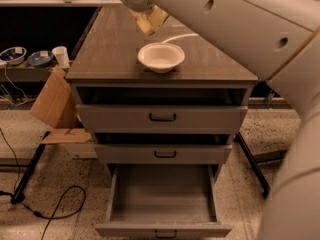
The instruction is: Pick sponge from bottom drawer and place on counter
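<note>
The pale yellow sponge [151,21] hangs at the end of my arm, over the far middle of the dark glossy counter [107,49]. My gripper [144,10] is at the top of the view, mostly hidden by the big white arm link, and is shut on the sponge. The bottom drawer [162,200] is pulled out at the foot of the grey cabinet, and its inside shows nothing in it. Its dark bar handle shows at the lower edge of the view.
A white bowl [161,57] stands near the counter's front edge. The two upper drawers [162,118] are slightly ajar. A cardboard box [54,104] leans at the cabinet's left. A cup [61,56] and bowls [12,55] sit on a low shelf at the left. Cables lie on the floor.
</note>
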You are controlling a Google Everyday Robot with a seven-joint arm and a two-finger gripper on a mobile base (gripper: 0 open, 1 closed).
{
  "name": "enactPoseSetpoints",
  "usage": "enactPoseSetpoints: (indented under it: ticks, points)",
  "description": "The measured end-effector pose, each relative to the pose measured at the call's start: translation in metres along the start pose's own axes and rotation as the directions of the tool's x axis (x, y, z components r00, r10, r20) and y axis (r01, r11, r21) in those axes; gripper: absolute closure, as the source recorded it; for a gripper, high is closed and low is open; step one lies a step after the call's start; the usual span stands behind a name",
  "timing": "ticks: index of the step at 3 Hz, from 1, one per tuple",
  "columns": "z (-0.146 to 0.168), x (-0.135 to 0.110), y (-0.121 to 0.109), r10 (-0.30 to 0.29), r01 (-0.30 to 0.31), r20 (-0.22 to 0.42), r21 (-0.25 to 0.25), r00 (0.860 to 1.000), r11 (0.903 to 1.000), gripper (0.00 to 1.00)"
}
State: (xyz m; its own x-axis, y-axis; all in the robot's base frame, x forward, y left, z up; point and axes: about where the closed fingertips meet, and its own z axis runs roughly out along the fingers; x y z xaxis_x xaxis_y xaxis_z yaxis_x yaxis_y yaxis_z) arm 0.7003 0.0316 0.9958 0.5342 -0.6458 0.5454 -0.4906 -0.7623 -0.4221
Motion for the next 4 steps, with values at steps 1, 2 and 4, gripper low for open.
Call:
enactPoseSetpoints:
  ticks: [1, 2, 4]
  points:
    - [0.017, 0.022, -0.025, -0.063, 0.062, 0.034, 0.018, 0.997, 0.9979, 1.0]
    - [0.052, 0.03, -0.053, -0.135, 0.133, 0.104, 0.026, 0.985, 0.9908, 1.0]
    - [0.085, 0.058, -0.056, -0.014, 0.014, 0.136, 0.0, 0.991, 0.9999, 1.0]
